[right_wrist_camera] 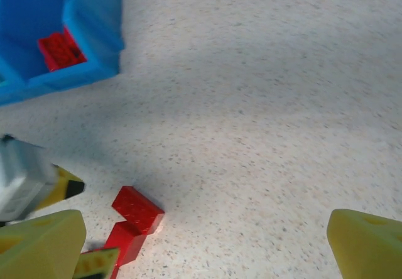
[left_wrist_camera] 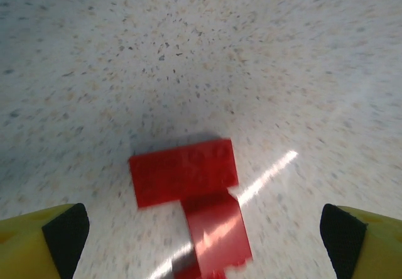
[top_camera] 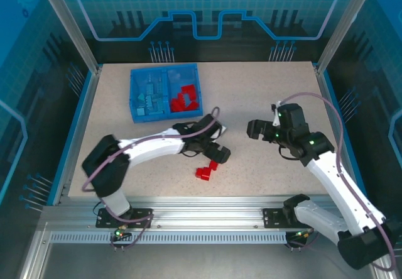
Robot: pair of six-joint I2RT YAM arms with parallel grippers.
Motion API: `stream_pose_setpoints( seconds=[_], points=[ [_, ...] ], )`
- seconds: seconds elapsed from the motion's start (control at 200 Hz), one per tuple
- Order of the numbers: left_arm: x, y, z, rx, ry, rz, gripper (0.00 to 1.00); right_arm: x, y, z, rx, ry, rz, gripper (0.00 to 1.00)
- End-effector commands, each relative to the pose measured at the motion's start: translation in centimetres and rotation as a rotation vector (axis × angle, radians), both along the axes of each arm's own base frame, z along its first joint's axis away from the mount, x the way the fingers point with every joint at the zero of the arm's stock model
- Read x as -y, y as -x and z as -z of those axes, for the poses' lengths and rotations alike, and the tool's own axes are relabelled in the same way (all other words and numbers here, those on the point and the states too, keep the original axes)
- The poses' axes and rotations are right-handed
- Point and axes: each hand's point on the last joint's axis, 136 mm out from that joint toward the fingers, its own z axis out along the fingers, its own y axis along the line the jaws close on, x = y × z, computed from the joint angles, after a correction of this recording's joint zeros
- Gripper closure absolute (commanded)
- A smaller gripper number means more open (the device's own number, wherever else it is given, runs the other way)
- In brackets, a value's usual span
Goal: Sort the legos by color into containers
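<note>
Fingers of the left gripper gape wide and empty, flanking loose red legos on the table, motion-blurred and cut off at the wrist view's bottom edge. Behind it, the tray holds pale blue bricks left, red bricks right, the pale ones hard to count. Right gripper fingers likewise stand spread, gripping nothing.
</note>
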Motion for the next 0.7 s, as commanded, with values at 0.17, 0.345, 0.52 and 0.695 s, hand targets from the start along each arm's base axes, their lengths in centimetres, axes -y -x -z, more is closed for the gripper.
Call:
stream_pose_setpoints(
  seconds=[0.17,0.345,0.52,0.695],
  points=[
    [-0.2,-1.3,4.7,-0.041,-0.183,-0.08,0.01,0.5,0.8,0.2,-0.041,-0.034,0.012,0.0],
    [-0.2,-0.2,7.0,-0.088,-0.242,-0.064,0.08,0.3,0.7,0.6,-0.054,-0.04,0.012,0.0],
    [-0.6,0.2,7.5,-0.092,-0.25,-0.094,0.29,0.1,0.6,1.0,-0.066,-0.05,0.005,0.0],
    [-0.3,-0.5,4.3,-0.046,-0.168,-0.145,0.38,-0.1,0.4,0.9,-0.07,-0.058,0.002,0.0]
  ],
)
